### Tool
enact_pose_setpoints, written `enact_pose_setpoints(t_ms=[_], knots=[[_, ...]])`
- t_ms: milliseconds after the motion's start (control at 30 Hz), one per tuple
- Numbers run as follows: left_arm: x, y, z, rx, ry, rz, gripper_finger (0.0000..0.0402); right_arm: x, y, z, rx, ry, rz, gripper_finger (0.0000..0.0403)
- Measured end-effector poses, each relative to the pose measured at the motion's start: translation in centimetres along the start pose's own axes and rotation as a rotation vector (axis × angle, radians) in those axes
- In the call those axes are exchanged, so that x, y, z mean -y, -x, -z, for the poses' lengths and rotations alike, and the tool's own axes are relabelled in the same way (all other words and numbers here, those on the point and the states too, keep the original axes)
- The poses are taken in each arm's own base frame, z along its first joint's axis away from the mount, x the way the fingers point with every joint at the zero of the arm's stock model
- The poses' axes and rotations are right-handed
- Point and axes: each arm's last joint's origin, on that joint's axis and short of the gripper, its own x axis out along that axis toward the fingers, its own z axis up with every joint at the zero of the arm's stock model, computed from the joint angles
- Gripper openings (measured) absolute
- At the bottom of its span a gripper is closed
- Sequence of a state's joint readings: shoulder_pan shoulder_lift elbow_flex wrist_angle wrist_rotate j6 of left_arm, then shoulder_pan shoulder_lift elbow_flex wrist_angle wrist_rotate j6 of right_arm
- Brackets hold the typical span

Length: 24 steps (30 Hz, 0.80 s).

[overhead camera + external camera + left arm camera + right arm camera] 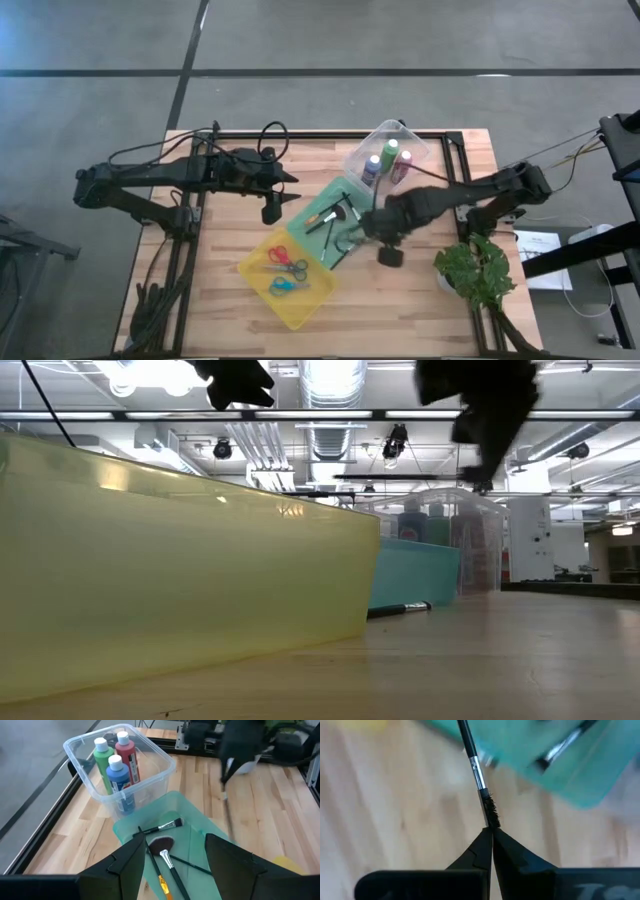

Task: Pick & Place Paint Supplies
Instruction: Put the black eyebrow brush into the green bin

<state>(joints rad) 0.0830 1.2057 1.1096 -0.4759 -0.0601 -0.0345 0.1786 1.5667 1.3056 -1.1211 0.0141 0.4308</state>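
Three small paint bottles stand upright in the clear plastic bin (388, 152) at the table's (420, 300) 12 o'clock edge: one green bottle (103, 760), one pink-red bottle (126, 754) and one blue bottle (118, 779), each with a white cap. Each carries a paper label, but its writing is too small to read.

The shallow green plastic bin (197, 827) lies just at 7 o'clock of the clear one, near the table's centre. It holds four thin brushes with dark or orange handles and silver ferrules, among them a broad round-headed brush (161, 846) lying flat.

The yellow plastic bin (287, 278) sits at 7 o'clock of the green bin and holds three small pairs of scissors: a red-handled pair (280, 256), a grey-handled pair and a blue-handled pair (288, 285).

The right tool (491, 836) is pinched tight on the bristle end of one more thin dark-handled brush (479, 780), which has a silver ferrule and black bristles. This brush hangs at the green bin's 3 o'clock edge, its handle reaching over the bin's rim.

The left tool (175, 855) stands wide and holds nothing, hovering above the table at 9 o'clock of the green bin.

One leafy green plant (478, 270) stands at the table's 4 o'clock corner.
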Motion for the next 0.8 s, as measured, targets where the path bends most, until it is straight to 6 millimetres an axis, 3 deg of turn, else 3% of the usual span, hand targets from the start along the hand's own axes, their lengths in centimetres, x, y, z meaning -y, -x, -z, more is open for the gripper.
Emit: enact_pose_setpoints(t_ms=[433, 667, 800], knots=[[0.2, -0.1, 0.1, -0.009, 0.033, 0.006, 0.0213, 4.6, -3.3, -5.1, 0.02, -0.045, 0.221, 0.0008], [0.5, 0.0, 0.2, -0.016, 0.032, 0.017, 0.0213, 5.9, -2.9, -6.3, 0.039, -0.069, 0.101, 0.0011], [0.6, 0.0, 0.3, -0.02, 0.031, 0.017, 0.0213, 6.3, -2.5, -6.3, 0.07, -0.085, 0.086, 0.004]])
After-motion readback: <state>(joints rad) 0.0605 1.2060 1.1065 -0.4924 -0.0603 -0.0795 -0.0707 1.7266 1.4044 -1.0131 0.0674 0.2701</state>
